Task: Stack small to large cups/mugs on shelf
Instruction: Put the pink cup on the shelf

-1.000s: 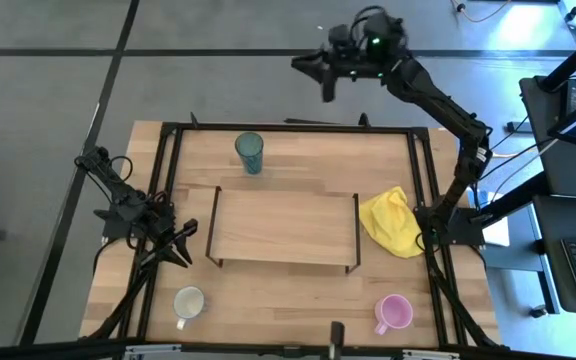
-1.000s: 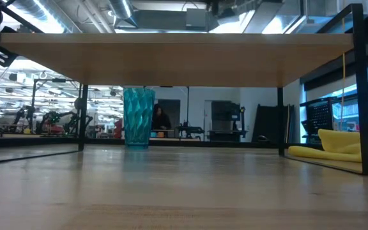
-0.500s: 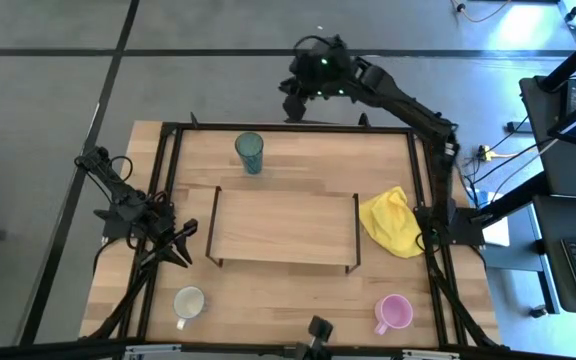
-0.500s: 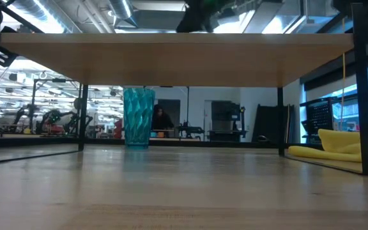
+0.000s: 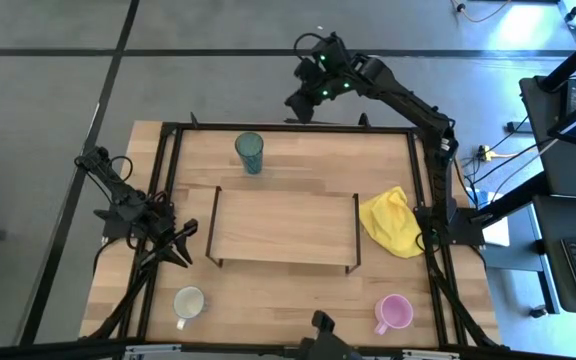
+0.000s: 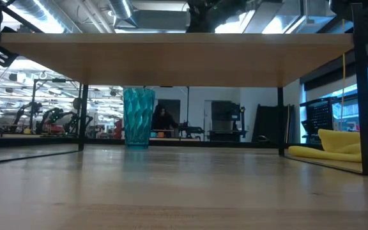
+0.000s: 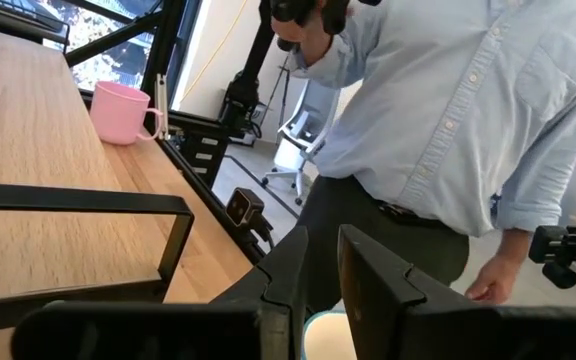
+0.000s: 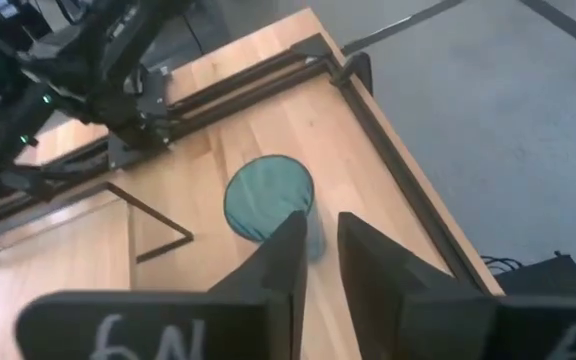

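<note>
The teal tumbler stands upright on its base on the table, behind the shelf; it also shows in the low view and the right wrist view. The cream-white mug and the pink mug stand on the table near its near edge. My right gripper hangs part open and empty high over the table's far edge, right of and above the tumbler. My left gripper waits open and empty at the shelf's left end.
A yellow cloth lies right of the shelf. A black frame runs round the tabletop. A person in a light-blue shirt stands beyond the table's near edge. The shelf's top is bare.
My right gripper has sunk lower near the middle of the table's far side, coming closer to the far edge and the teal tumbler, and it has turned downward. The tumbler, both mugs and the left arm have kept still.
</note>
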Controlling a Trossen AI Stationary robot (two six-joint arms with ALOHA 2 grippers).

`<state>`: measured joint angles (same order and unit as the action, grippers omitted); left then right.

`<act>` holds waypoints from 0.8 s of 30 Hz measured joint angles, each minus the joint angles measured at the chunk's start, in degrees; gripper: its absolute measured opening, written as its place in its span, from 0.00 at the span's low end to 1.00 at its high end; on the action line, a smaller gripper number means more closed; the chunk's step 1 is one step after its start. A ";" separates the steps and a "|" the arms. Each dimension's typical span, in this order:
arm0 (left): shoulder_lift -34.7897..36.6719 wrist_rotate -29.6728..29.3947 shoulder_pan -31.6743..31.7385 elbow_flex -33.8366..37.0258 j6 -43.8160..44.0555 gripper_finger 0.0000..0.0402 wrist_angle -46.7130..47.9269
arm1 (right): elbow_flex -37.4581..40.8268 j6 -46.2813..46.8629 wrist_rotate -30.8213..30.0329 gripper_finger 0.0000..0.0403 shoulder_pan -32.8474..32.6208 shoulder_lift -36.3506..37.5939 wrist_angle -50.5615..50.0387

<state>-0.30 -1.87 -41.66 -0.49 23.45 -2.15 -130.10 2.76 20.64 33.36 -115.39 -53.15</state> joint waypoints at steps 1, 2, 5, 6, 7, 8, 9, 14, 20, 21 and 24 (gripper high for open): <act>0.00 0.00 -0.01 0.00 0.00 0.13 0.02 | 0.15 0.59 0.09 0.15 0.00 0.07 0.55; 0.00 -0.02 0.01 0.00 0.01 0.13 0.02 | 0.21 1.49 0.08 0.15 -0.14 0.07 0.92; 0.00 0.00 -0.01 0.00 -0.01 0.13 0.02 | 0.31 1.69 0.04 0.15 -0.66 0.02 2.45; 0.00 -0.02 0.01 0.00 0.01 0.13 0.00 | 0.31 1.31 0.06 0.15 -0.84 0.02 3.05; 0.00 0.00 -0.01 0.00 0.01 0.13 0.02 | 0.31 1.22 0.08 0.15 -0.96 0.04 3.04; 0.00 -0.02 0.00 0.00 -0.01 0.13 0.02 | 0.31 1.28 0.10 0.15 -1.02 0.04 2.98; 0.00 -0.01 0.00 0.00 0.01 0.13 0.02 | 0.24 1.28 0.27 0.15 -1.06 0.02 3.08; 0.02 0.02 -0.01 -0.09 -1.00 0.13 0.79 | -0.26 1.31 7.53 0.15 -0.94 -0.02 7.88; -0.07 2.03 -0.03 -0.46 -4.27 0.13 2.62 | -0.33 5.78 20.16 0.15 -1.38 0.09 15.34; -0.07 2.05 -0.03 -0.46 -4.27 0.13 2.56 | -0.33 6.04 20.71 0.15 -1.57 0.09 15.35; -0.07 2.05 -0.03 -0.46 -4.53 0.13 2.61 | -0.33 5.41 21.63 0.15 -1.80 0.09 13.50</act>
<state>-0.36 0.19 -41.69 -0.95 18.93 0.46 -130.43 8.18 42.27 31.56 -115.31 -39.64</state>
